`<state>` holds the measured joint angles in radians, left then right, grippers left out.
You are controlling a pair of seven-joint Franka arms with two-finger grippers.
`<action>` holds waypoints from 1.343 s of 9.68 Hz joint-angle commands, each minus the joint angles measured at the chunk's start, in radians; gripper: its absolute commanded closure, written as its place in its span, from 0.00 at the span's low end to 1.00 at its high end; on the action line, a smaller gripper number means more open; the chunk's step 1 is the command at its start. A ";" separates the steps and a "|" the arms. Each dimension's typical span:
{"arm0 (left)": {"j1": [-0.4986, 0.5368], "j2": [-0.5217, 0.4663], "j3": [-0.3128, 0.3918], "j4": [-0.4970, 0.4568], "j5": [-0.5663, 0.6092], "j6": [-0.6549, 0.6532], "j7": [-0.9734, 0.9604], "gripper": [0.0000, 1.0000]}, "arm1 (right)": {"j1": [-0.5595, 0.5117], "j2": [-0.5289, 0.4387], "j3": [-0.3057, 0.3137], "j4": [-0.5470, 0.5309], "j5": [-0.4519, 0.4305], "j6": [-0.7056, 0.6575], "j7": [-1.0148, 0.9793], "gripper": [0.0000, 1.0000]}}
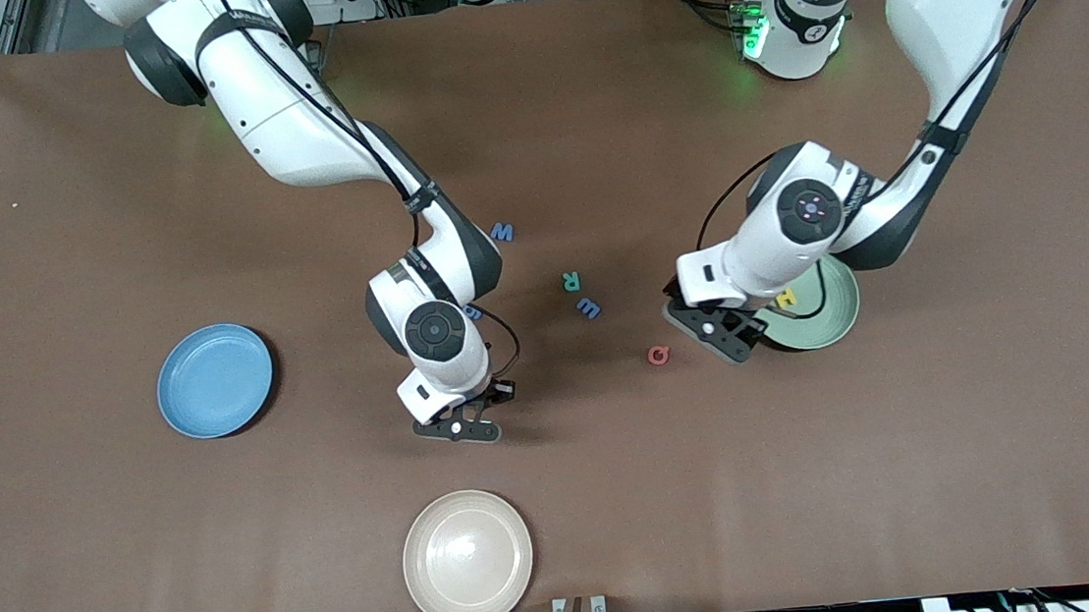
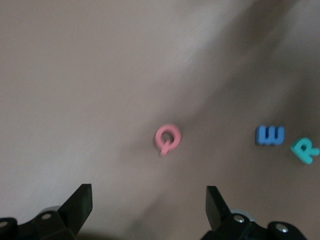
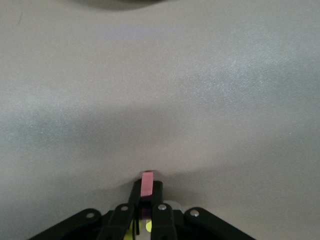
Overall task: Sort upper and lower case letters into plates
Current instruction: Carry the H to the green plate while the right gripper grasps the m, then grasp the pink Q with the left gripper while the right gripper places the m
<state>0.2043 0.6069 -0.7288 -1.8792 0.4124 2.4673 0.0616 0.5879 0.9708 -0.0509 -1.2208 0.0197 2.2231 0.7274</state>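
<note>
Brown table (image 1: 56, 240). Three plates on it. Cream-white plate (image 1: 468, 559) lies nearest the front camera. Sky blue plate (image 1: 215, 380) sits toward the right arm's end, with nothing in it. Pale mint green plate (image 1: 825, 306) sits toward the left arm's end, partly covered by the left arm; a yellow letter (image 1: 785, 299) lies in it.

Right gripper (image 1: 458, 430) is low over bare table, between the blue plate and the loose letters; jaws pinched tight on a small pink piece (image 3: 147, 183), letter shape not readable.

Left gripper (image 1: 716, 330) is over the table just beside the green plate's rim; jaws spread wide, nothing between them.

Loose letters on the table, mid-table between the arms: red Q (image 1: 658, 355) near the left gripper, apart from it; blue letter (image 1: 588, 308) and teal R (image 1: 571, 282) farther from the front camera; blue W (image 1: 502, 232) farthest. Another blue letter (image 1: 473, 311) shows partly beside the right arm's wrist.
</note>
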 commanded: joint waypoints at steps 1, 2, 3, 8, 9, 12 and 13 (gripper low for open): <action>-0.074 0.080 0.031 0.066 0.132 0.038 -0.005 0.00 | -0.006 -0.013 -0.003 0.015 0.006 -0.020 0.011 1.00; -0.112 0.115 0.051 0.066 0.170 0.088 -0.040 0.00 | -0.025 -0.049 -0.003 -0.003 0.006 -0.032 0.000 1.00; -0.179 0.131 0.125 0.060 0.196 0.154 -0.134 0.00 | -0.061 -0.085 -0.003 -0.023 0.006 -0.068 -0.029 1.00; -0.250 0.172 0.252 0.068 0.220 0.173 -0.178 0.00 | -0.250 -0.376 -0.012 -0.344 -0.009 -0.134 -0.413 1.00; -0.250 0.169 0.252 0.069 0.218 0.173 -0.180 0.02 | -0.310 -0.430 -0.014 -0.434 -0.010 -0.134 -0.516 1.00; -0.282 0.185 0.252 0.109 0.218 0.173 -0.216 0.14 | -0.436 -0.553 -0.015 -0.632 -0.118 -0.131 -0.627 1.00; -0.283 0.186 0.252 0.110 0.218 0.173 -0.218 0.14 | -0.485 -0.570 -0.015 -0.664 -0.118 -0.122 -0.691 1.00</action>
<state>-0.0696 0.7749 -0.4798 -1.7942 0.6096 2.6350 -0.1252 0.1576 0.4758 -0.0831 -1.7832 -0.0762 2.0731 0.0963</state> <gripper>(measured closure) 0.128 0.899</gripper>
